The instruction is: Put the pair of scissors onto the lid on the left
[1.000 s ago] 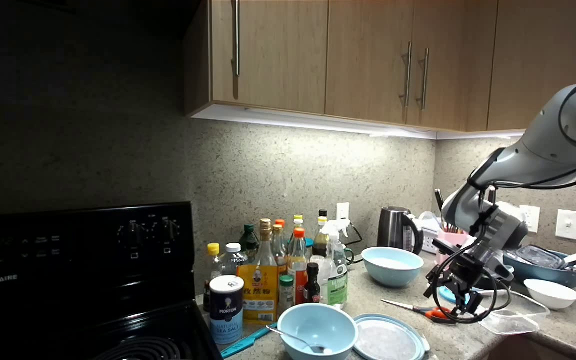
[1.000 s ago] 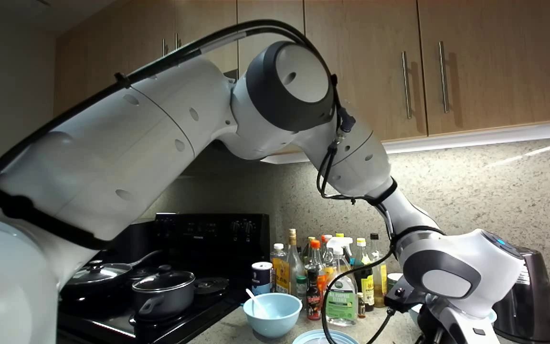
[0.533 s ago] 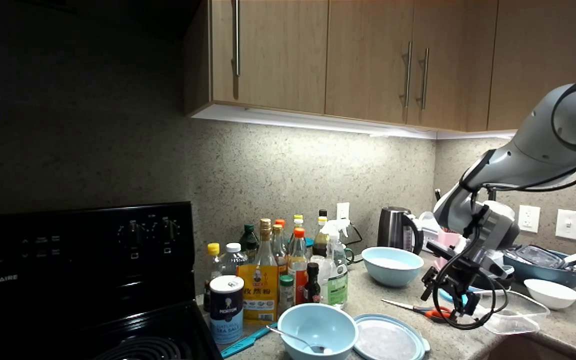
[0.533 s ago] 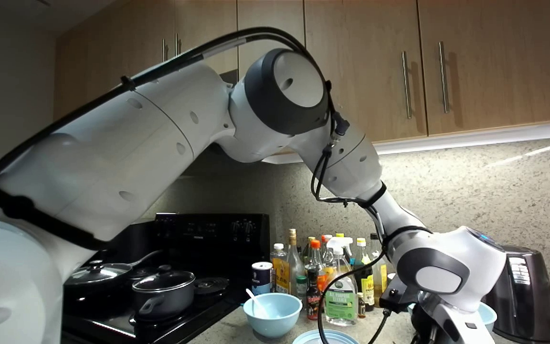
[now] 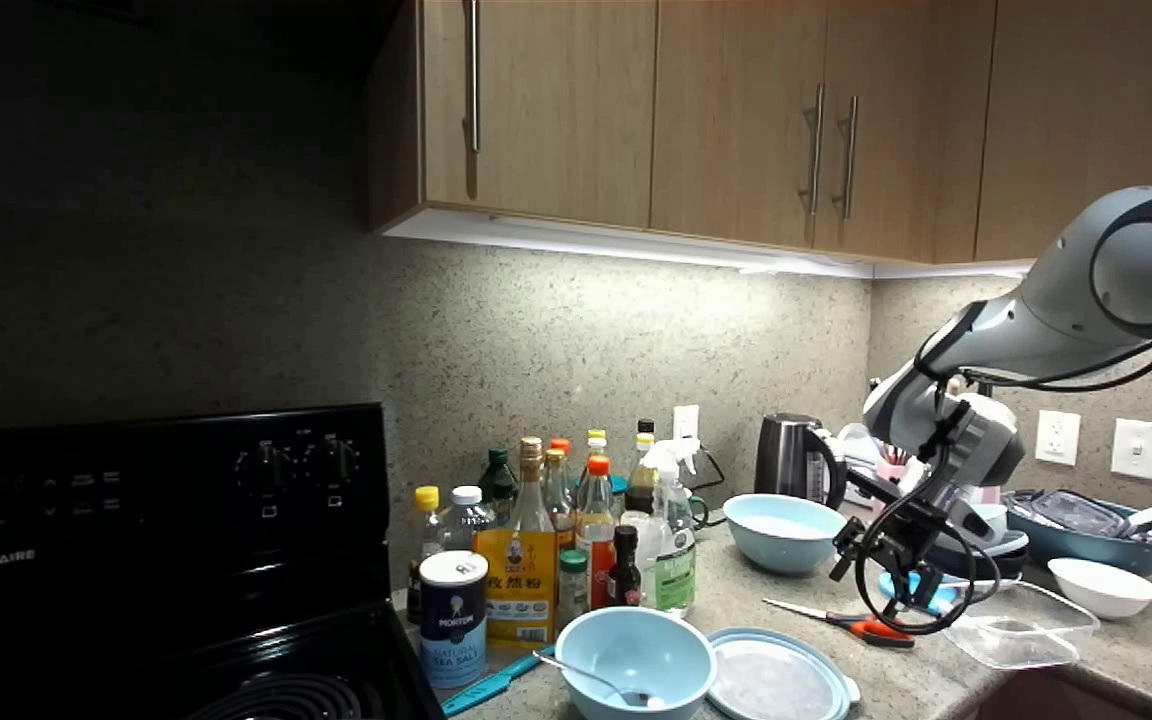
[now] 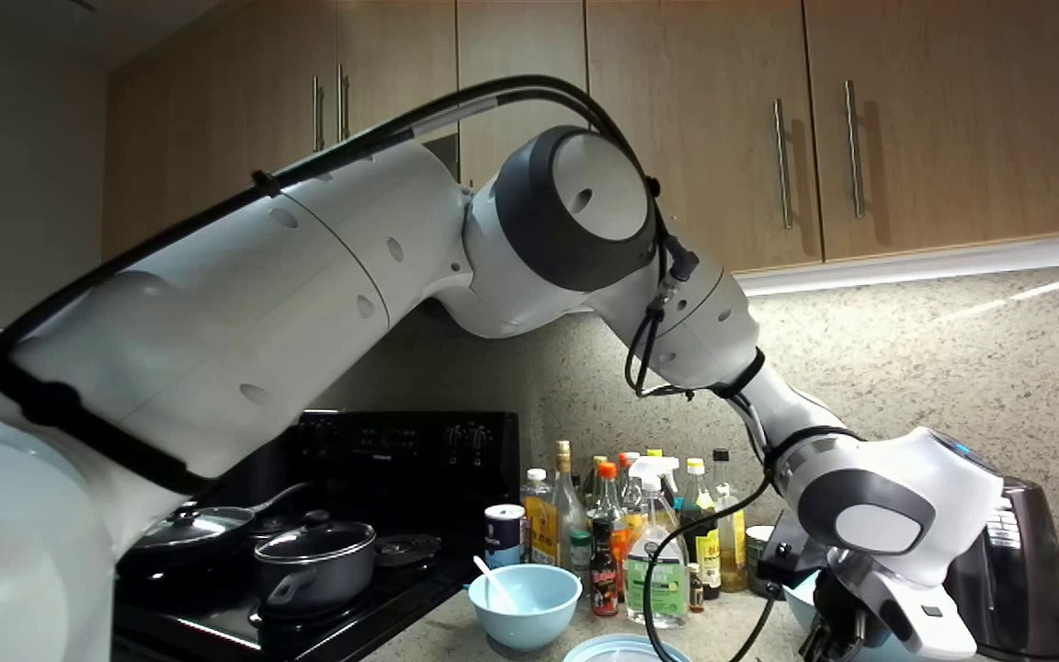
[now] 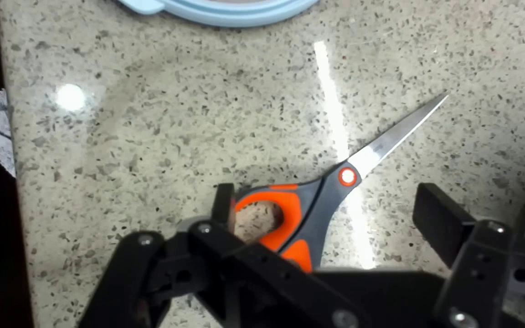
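Scissors (image 7: pixel 337 187): they are lying flat on the counter (image 7: pixel 162 136), between the lid (image 5: pixel 781 680) and the inside corner; the handles (image 7: pixel 317 228) are sitting nearer the front edge, the blade (image 7: pixel 392 136) is pointing toward the back edge.
Fingers (image 7: pixel 440 223): they are standing wide apart and gripping nothing; whether one is touching the handles, I cannot tell.
Orange loop (image 7: pixel 292 207): the finger nearer the front edge is covering part of it in the wrist view, so on lowering, that tip might be pressing on the plastic or dropping inside the ring.
Handles: they are lying closer to that finger than to its partner, so an off-centre pinch could be spinning the scissors.
Big bowl (image 5: pixel 786 540): it is sitting toward the back edge, seemingly near the finger on that side; shifting over to clear the loop might be risking a knock.
Cable (image 5: pixel 926 631): it is dangling low beside the gripper (image 7: pixel 329 209) and could be snagging the handles.
Lid: it is resting near the front edge, just beside the small bowl (image 5: pixel 636 660); a skewed grip would likely be leaving the blade overhanging its rim.
Arm (image 6: pixel 502 285): the elbow (image 6: pixel 575 207) is standing high, the forearm (image 6: pixel 709 340) is sloping down to the wrist (image 6: pixel 860 524), and the gripper is hanging over the handles, pointing down.
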Robot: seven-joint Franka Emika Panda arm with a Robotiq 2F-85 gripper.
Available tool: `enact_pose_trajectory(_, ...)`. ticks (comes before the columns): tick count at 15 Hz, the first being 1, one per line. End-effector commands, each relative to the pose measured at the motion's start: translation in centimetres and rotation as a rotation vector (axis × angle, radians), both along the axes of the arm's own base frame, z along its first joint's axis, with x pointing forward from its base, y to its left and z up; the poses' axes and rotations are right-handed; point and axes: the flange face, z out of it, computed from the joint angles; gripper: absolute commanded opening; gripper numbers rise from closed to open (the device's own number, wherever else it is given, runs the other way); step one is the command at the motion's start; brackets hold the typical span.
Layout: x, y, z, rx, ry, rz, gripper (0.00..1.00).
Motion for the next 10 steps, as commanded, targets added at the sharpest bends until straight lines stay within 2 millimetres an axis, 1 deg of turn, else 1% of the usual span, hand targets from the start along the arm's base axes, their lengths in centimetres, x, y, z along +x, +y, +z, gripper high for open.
enact_pose_trajectory(1, 0.7, -1.0, 0.1, 0.067, 0.005, 0.025, 1.00)
enact_pose_trajectory(4, 0.9, -1.4, -0.3, 0.113, 0.017, 0.045, 1.00)
enact_pose_trajectory(10, 1.4, -2.1, -2.1, 0.189, 0.057, 0.080, 1.00)
